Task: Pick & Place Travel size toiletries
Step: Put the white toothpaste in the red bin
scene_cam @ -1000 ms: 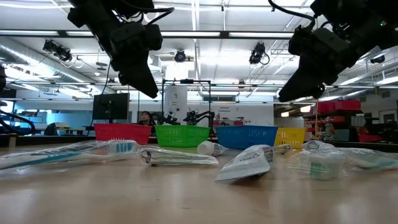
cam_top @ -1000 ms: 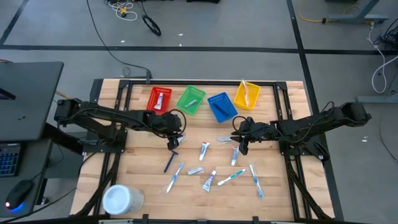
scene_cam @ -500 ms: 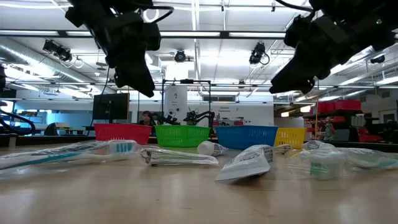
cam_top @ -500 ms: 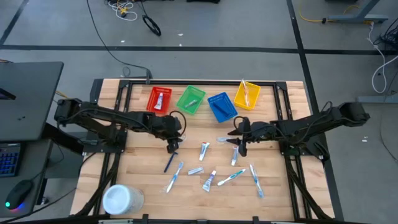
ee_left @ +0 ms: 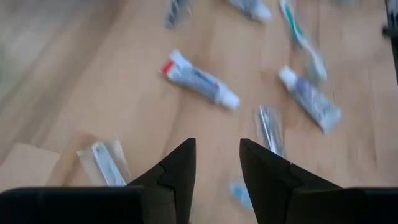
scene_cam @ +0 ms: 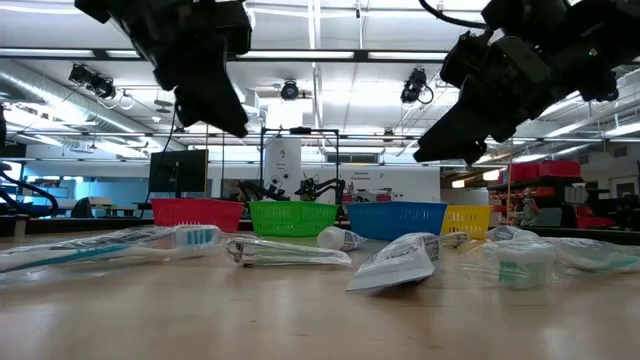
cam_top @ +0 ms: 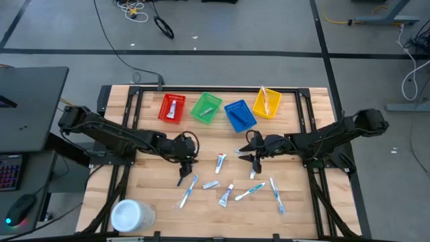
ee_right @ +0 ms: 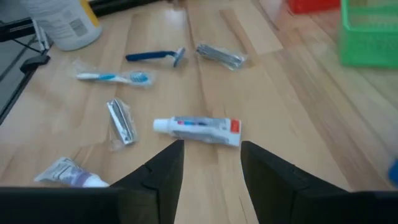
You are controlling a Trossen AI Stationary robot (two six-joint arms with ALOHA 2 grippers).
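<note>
Travel size toiletries lie loose on the wooden table (cam_top: 295, 202): small tubes (cam_top: 220, 162) (cam_top: 226, 195), toothbrushes (cam_top: 250, 191) (cam_top: 189, 190) and a dark blue razor (cam_top: 183, 176). My left gripper (cam_top: 186, 160) (ee_left: 214, 174) hangs open above the table near the razor, clear of everything. My right gripper (cam_top: 254, 156) (ee_right: 208, 165) is open too and slants down toward a white tube with a red end (ee_right: 198, 130), which lies flat just ahead of its fingers. In the low view both grippers (scene_cam: 225, 115) (scene_cam: 435, 150) are well above the tabletop.
Red (cam_top: 172, 107), green (cam_top: 206, 107), blue (cam_top: 239, 115) and yellow (cam_top: 267, 102) baskets stand in a row along the far edge, some with items inside. A big white round tub (cam_top: 132, 215) sits at the near left corner. Bare wood lies between the baskets and the scattered items.
My left gripper has swung toward the table's near edge, over the razor. My right gripper has moved toward the table's middle and tipped up, closer to level. Nothing on the table has moved.
</note>
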